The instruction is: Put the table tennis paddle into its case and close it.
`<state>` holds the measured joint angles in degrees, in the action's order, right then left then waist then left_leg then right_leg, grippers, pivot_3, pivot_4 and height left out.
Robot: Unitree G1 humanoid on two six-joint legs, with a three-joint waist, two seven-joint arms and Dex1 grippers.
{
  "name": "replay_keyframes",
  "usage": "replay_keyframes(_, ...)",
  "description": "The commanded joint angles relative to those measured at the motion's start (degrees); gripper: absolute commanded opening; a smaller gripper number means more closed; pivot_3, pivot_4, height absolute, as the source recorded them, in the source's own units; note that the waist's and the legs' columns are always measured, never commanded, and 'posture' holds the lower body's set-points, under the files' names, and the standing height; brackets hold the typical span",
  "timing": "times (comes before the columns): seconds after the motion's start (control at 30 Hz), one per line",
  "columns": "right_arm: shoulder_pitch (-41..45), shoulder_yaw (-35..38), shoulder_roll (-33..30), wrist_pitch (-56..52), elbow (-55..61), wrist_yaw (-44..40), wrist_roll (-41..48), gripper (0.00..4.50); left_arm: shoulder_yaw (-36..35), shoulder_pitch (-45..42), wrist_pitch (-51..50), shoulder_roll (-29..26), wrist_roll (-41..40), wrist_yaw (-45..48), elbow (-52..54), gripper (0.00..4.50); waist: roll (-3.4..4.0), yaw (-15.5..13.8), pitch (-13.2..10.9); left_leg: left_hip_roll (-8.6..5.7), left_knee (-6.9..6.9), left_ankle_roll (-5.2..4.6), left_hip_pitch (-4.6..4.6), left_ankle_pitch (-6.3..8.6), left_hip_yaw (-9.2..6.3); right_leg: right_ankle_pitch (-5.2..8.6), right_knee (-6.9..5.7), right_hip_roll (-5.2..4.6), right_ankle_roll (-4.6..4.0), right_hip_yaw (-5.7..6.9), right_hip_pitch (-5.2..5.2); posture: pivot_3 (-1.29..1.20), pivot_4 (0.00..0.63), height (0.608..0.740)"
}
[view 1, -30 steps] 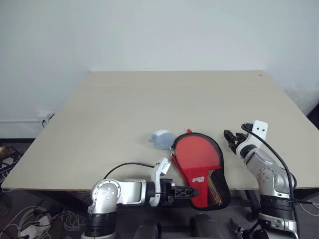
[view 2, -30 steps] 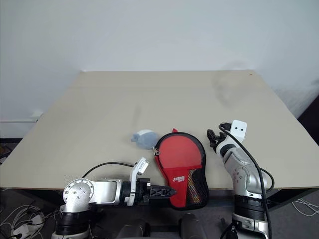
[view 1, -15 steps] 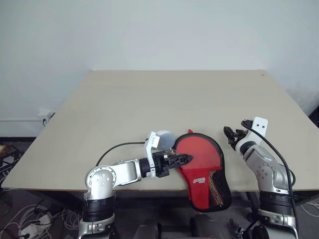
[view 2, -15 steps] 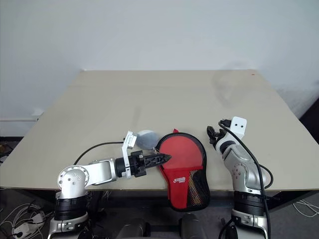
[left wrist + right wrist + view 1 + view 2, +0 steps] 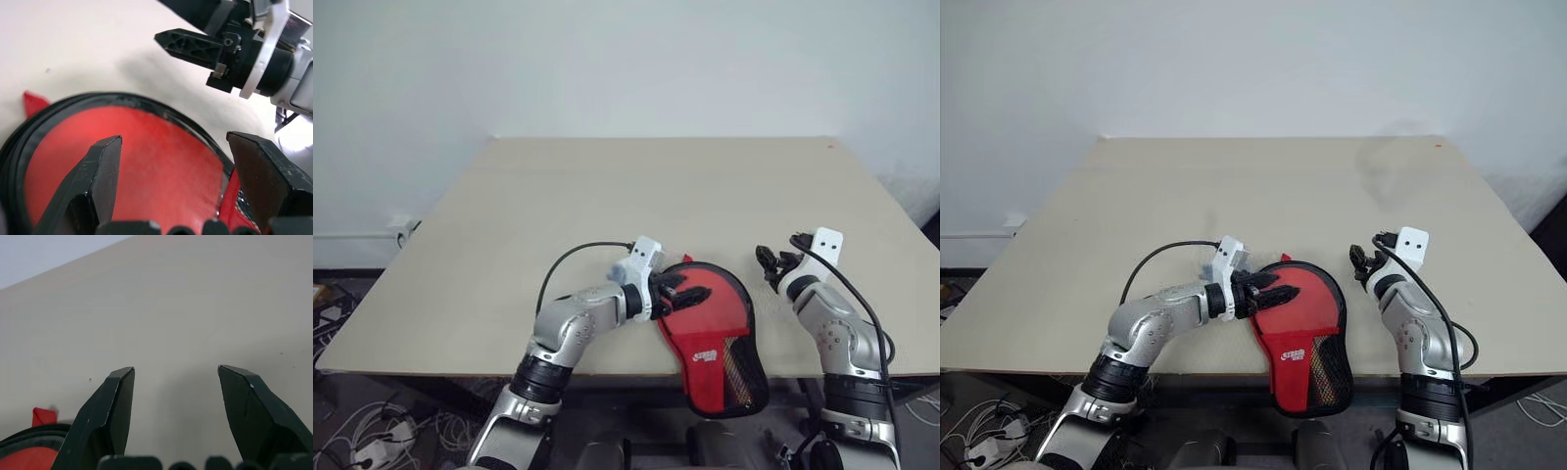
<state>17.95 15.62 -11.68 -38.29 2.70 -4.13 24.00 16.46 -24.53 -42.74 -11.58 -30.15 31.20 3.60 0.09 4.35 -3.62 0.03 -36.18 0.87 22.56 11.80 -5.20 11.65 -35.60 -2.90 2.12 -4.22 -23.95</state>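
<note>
Case (image 5: 710, 328): red, lower centre of the worktop (image 5: 607, 196); narrow end overhanging the near edge
Left pincer (image 5: 690, 293): released, over the case's round end
Right pincer (image 5: 770, 264): released, empty, right of the case

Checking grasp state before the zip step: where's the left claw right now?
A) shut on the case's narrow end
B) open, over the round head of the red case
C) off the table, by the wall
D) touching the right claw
B: the left claw hangs with fingers spread above the round end of the case, nothing between them.
</note>
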Motion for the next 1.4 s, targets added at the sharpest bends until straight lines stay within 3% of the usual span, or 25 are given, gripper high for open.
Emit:
replay_keyframes(0.03, 1.5, 1.6, -1.7, 1.8, 0.9, -1.6, 0.4, 2.92, 2.3, -0.9, 4.9, -0.3, 3.8, 2.8, 0.1, 3.63, 0.0, 0.0, 0.0, 0.0, 0.0, 0.0, 0.0, 0.0, 0.01, 0.0, 0.0, 0.0, 0.0, -0.02, 0.01, 0.0, 0.0, 0.74)
replay_keyframes(0.23, 0.3, 0.2, -5.0, 2.3, 1.5, -7.5, 0.8, 2.92, -0.7, -0.9, 6.0, 1.9, 3.1, 4.2, -0.8, 3.63, 0.0, 0.0, 0.0, -0.01, -0.03, -0.01, 0.0, -0.01, 0.05, 0.0, -0.01, 0.0, 0.01, -0.06, 0.01, 0.0, 0.0, 0.74)
replay_keyframes(0.33, -1.8, -3.3, -8.1, 3.9, 3.1, -14.0, 0.0, 2.39, -5.2, -1.4, 5.2, 3.3, 0.7, 3.9, -1.2, 3.66, -0.01, 0.0, 0.0, -0.01, -0.04, -0.02, 0.0, -0.01, 0.06, 0.0, 0.0, 0.0, 0.01, -0.06, 0.01, 0.0, 0.0, 0.74)
replay_keyframes(0.43, -3.9, -7.0, -10.5, 6.1, 4.3, -19.5, -1.0, 1.54, -8.8, -2.3, 4.6, 3.9, -0.7, 3.5, -2.0, 3.66, -0.01, 0.0, 0.0, 0.01, -0.03, -0.02, -0.04, -0.01, 0.04, 0.0, -0.02, 0.03, 0.01, -0.05, 0.02, 0.0, 0.0, 0.74)
replay_keyframes(0.63, -4.8, -9.2, -9.9, 8.1, 3.7, -24.7, 0.0, 0.06, -14.3, -3.7, 6.6, 4.0, -0.6, 2.3, -5.5, 3.66, -0.04, 0.0, 0.0, -0.01, -0.18, -0.02, -0.04, -0.01, 0.05, -0.01, -0.05, 0.04, 0.01, -0.06, 0.08, 0.0, 0.0, 0.74)
replay_keyframes(1.0, -3.6, -15.9, -9.8, 10.3, 3.5, -30.5, -2.2, 0.06, -22.9, -7.4, 14.0, 3.6, 1.1, -2.4, -16.4, 3.66, -0.1, -0.3, 0.0, -0.02, -0.28, -0.01, -0.03, -0.01, 0.0, -0.02, -0.06, 0.04, 0.04, -0.04, 0.14, 0.0, 0.0, 0.74)
replay_keyframes(1.4, -0.1, -22.3, -9.5, 20.8, -8.5, -36.2, -9.6, 0.06, -26.3, -10.5, 15.6, 3.6, 0.5, -2.6, -22.8, 3.66, -0.14, -0.3, 0.0, -0.03, -0.3, -0.01, -0.04, 0.0, -0.02, -0.1, -0.06, 0.04, 0.17, -0.02, 0.17, 0.0, 0.0, 0.74)
